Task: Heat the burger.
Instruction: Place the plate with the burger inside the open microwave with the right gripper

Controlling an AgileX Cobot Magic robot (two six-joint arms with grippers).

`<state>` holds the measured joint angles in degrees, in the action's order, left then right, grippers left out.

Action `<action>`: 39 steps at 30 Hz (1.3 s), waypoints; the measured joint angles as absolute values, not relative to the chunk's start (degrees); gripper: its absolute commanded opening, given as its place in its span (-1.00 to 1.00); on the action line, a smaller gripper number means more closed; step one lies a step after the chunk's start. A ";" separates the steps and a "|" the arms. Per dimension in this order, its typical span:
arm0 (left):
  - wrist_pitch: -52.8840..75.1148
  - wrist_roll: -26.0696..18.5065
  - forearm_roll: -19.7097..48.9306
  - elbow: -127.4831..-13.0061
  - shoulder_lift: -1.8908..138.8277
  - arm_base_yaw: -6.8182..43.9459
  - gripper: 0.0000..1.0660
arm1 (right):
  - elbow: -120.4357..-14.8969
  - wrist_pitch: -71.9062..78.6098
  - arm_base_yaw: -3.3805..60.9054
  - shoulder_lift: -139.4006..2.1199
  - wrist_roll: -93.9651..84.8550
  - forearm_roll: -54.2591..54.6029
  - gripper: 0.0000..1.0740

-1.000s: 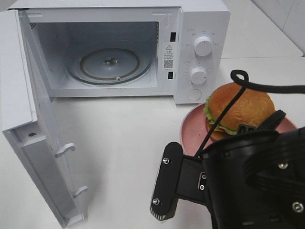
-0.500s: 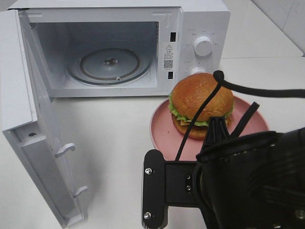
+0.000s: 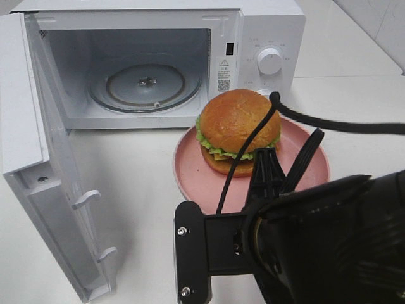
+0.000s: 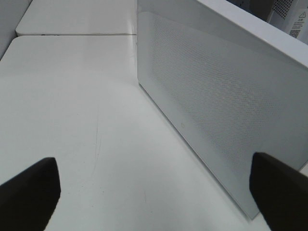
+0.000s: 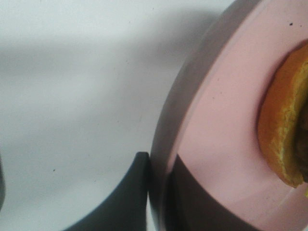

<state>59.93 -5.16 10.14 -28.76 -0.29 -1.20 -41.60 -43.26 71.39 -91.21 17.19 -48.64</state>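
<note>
Burger (image 3: 239,130): sitting near the middle of the pink plate (image 3: 190,171), over the table (image 3: 139,190), just in front of the microwave (image 3: 269,25) at the right end of the opening. Not yet going inside. Not telling from these views whether the plate is resting or riding slightly lifted.

Right gripper (image 5: 156,192): pinching almost fully closed on the plate rim, one finger over the lip and one outside it. Gripping crockery rather than bun, presumably to avoid squashing the food and to move both as one load. Taking the near edge, likely leaving the far edge free for leading into the cavity. Reading this from the wrist view only; in the high view the jaws are only partly hiding behind the right arm (image 3: 329,240).

Left gripper (image 4: 155,190): standing spread wide, holding nothing, hovering low over bare table beside the outer face of the door (image 4: 216,106). Probably parking there for shutting it later; a guess.

Microwave: door hanging wide open to the left, glass turntable (image 3: 145,82) showing nothing on it, so loading path looking free.

Next, by judgement: lifting over the sill, sliding in level, setting down centred on the glass.

Risks: one-edge grip tilting the plate and sending the burger sliding; far rim clipping the door frame.
</note>
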 measured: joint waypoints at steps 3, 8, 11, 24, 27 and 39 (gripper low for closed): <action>59.93 -5.16 10.14 -28.76 -0.29 -1.20 0.88 | -41.60 -41.08 71.16 -91.21 17.07 -51.39 -1.00; 59.93 -5.16 10.14 -28.76 -0.29 -1.20 0.88 | -41.60 -35.98 68.24 -91.21 15.41 -53.11 -1.00; 59.93 -5.16 10.14 -28.76 -0.29 -1.20 0.88 | -41.48 -34.49 65.60 -91.21 11.92 -53.11 -1.00; 59.93 -5.16 10.14 -28.76 -0.29 -1.20 0.88 | -41.48 -23.09 57.70 -91.21 -8.42 -50.99 -1.00; 59.93 -5.16 10.14 -28.76 -0.29 -1.20 0.88 | -41.48 -22.17 56.67 -91.21 -12.72 -49.16 -1.00; 59.93 -5.16 10.14 -28.76 -0.29 -1.20 0.88 | -41.48 -13.69 49.56 -91.27 -45.55 -26.53 -1.00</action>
